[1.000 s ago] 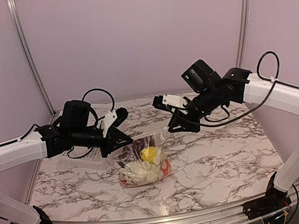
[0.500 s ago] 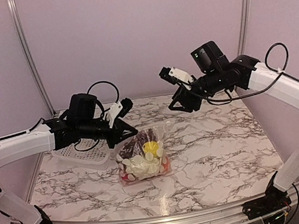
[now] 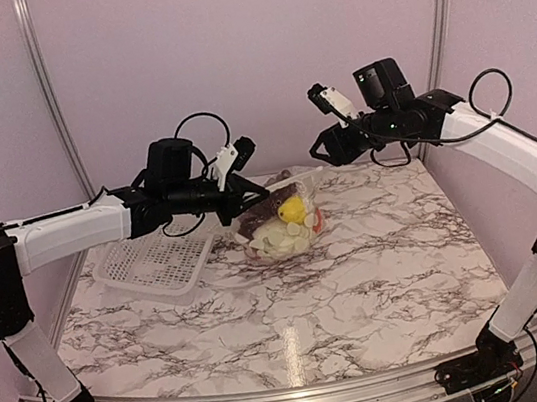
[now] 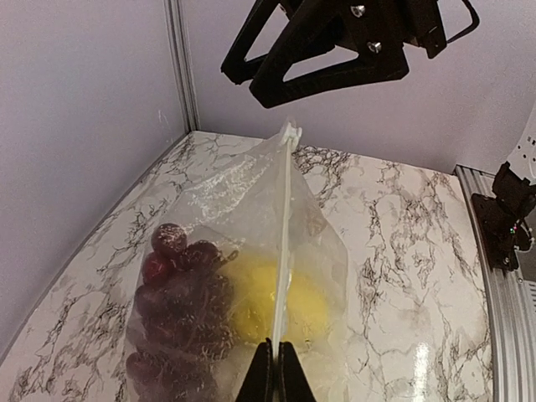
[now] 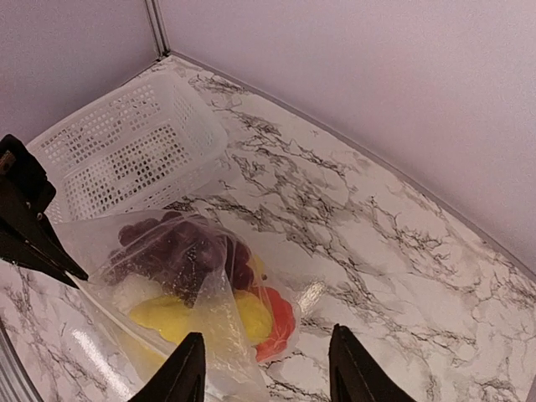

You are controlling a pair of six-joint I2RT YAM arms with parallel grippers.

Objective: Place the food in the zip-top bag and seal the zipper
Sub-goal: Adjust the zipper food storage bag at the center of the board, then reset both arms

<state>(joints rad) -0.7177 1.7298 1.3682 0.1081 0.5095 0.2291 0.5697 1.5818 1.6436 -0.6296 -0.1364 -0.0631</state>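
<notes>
The left claw (image 4: 275, 360) is clenched on the left end of the zipper (image 4: 285, 243), holding the clear bag (image 3: 287, 223) by that edge over the far middle of the bench (image 3: 361, 278). Inside the bag are purple grapes (image 4: 180, 285), yellow pieces (image 4: 260, 293), a red pepper (image 5: 280, 322) and white cauliflower (image 3: 280, 243). The right claw (image 3: 320, 151) hangs released, fingers spread, just above the strip's right end. A white basket (image 3: 152, 264) sits on the left.
</notes>
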